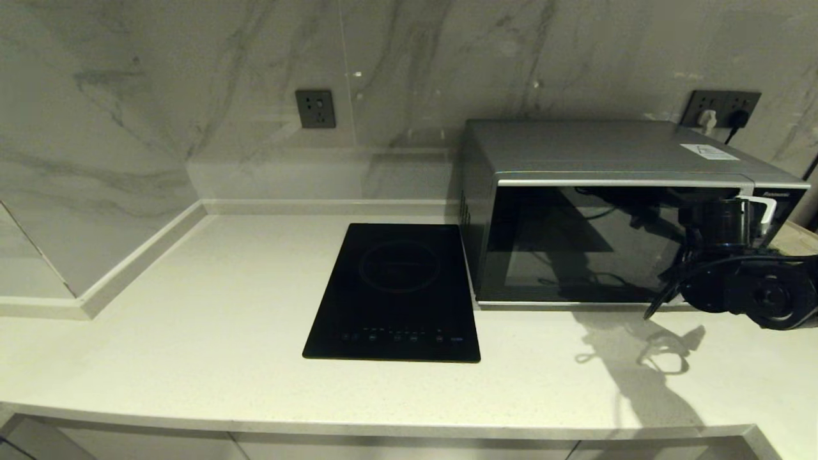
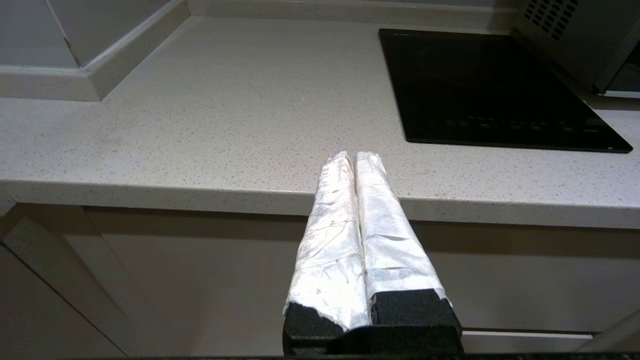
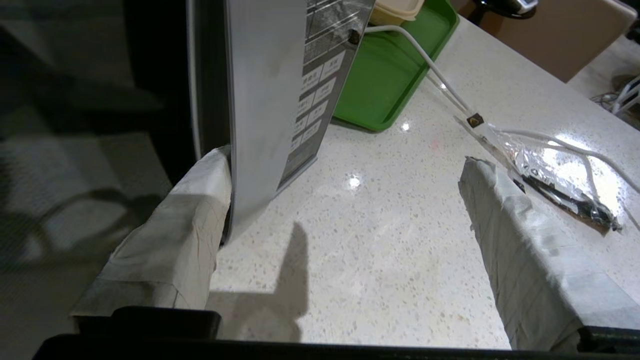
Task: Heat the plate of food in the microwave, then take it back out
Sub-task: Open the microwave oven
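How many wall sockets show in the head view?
2. One socket sits on the wall above the hob; the other socket, with plugs in it, is behind the microwave. More may be hidden.

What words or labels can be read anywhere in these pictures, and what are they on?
"Panasonic": small white brand name on the microwave, top right front corner, barely legible.
White sticker on the microwave's top: too small to read.
Button labels on its panel: blurred, unreadable.
Induction hob control marks: too small.

Head view: high, looking down on countertop (image 1: pixel 192 358). Left wrist view: low at counter edge; both show induction hob (image 1: pixel 396 291). Right wrist view: close to microwave (image 3: pixel 270 100) panel.
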`<state>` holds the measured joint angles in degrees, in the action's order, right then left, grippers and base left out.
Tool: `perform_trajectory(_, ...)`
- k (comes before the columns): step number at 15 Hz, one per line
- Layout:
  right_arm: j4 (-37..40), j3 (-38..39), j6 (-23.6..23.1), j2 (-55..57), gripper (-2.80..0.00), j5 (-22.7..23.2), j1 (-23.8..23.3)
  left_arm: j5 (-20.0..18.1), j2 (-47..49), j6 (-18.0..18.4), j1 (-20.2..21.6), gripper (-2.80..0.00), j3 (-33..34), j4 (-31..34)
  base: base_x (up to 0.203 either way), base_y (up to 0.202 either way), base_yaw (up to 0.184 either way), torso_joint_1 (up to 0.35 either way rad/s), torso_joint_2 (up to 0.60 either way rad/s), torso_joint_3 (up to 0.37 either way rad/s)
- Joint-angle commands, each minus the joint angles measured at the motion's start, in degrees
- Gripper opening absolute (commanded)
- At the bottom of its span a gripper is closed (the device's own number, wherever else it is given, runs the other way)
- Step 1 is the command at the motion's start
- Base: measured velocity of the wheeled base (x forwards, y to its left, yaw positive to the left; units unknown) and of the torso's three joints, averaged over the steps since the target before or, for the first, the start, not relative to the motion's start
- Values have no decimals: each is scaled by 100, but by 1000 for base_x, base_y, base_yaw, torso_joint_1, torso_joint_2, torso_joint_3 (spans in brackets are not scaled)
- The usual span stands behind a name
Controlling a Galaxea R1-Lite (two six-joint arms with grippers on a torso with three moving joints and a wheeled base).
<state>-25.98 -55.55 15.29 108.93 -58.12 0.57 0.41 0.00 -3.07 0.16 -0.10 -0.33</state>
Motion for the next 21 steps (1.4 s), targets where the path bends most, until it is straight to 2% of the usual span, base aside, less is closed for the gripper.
perform_trajectory(1,5,208,17,-311,0,-76,-5,2,0,0,2,-280,1,-2,0,0,0,0,0,0)
perform_trajectory(7,5,430,38,-350,0,-2,91,2,0,-9,2,-280,1,-2,0,0,0,0,0,0)
perform_trajectory(9,5,692,42,-689,0,374,433,2,0,-8,2,-280,1,-2,0,0,0,0,0,0)
perform_trajectory(12,315,937,7,-1649,0,941,1214,2,0,-5,2,-280,1,-2,0,0,0,0,0,0)
perform_trajectory(14,1218,976,64,-2611,-280,1506,1826,2,0,0,2,-280,1,-2,0,0,0,0,0,0)
perform_trajectory(16,2885,701,265,-3550,-280,2259,2331,2,0,-9,2,-280,1,-2,0,0,0,0,0,0)
perform_trajectory(18,4358,-378,827,-3888,-280,3001,2493,2,0,-8,2,-280,1,-2,0,0,0,0,0,0)
perform_trajectory(20,5337,-1564,1398,-3889,-280,3651,2381,2,0,0,2,-280,1,-2,0,0,0,0,0,0)
perform_trajectory(21,5620,-2095,1613,-3740,-280,4050,2115,2,0,-4,2,-280,1,-2,0,0,0,0,0,0)
